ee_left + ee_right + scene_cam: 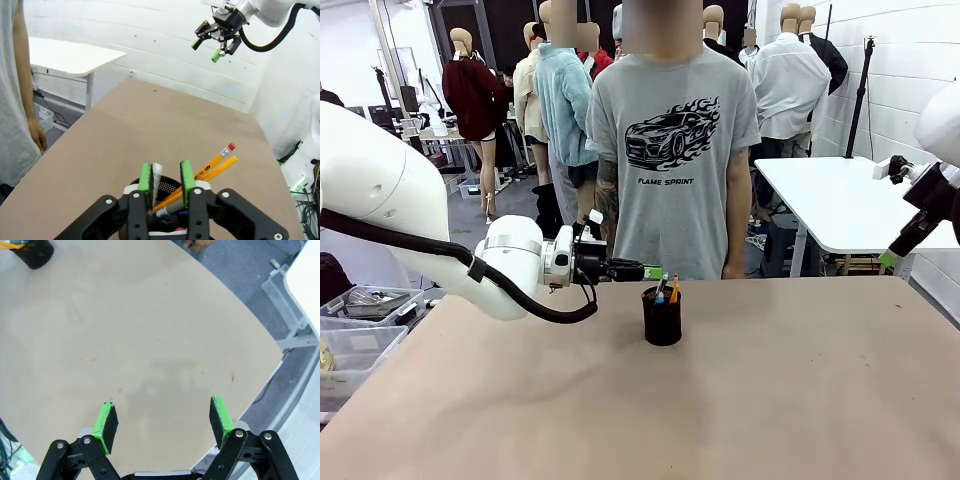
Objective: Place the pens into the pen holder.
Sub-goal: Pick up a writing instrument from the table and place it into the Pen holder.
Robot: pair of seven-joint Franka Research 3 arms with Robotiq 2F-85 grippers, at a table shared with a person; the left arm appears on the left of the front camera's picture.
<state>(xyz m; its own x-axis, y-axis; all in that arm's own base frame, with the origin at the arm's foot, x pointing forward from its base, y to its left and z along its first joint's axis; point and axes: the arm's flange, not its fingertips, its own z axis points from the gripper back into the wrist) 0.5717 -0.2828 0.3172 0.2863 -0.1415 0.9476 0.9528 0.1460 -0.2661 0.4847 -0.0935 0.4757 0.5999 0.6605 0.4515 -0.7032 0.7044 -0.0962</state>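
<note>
The black mesh pen holder [662, 320] stands mid-table, with an orange-yellow pencil [674, 290] and a blue-tipped pen [660, 293] sticking out of it. My left gripper [654, 272] hovers just over its rim on the left. In the left wrist view the left gripper [166, 177] is open above the holder [167, 186]. A silvery-white pen [156, 175] leans on one pad inside the gap, unclamped, its lower end in the cup. The pencil [216, 161] with its pink end slants out to the right. My right gripper [162, 422] is open and empty, raised off the table's right side [910, 235].
A person in a grey T-shirt [670, 150] stands at the table's far edge, arms down. A white side table [840, 200] is at the back right. Plastic bins [350, 335] sit beside the table on the left. Bare tabletop [770, 400] surrounds the holder.
</note>
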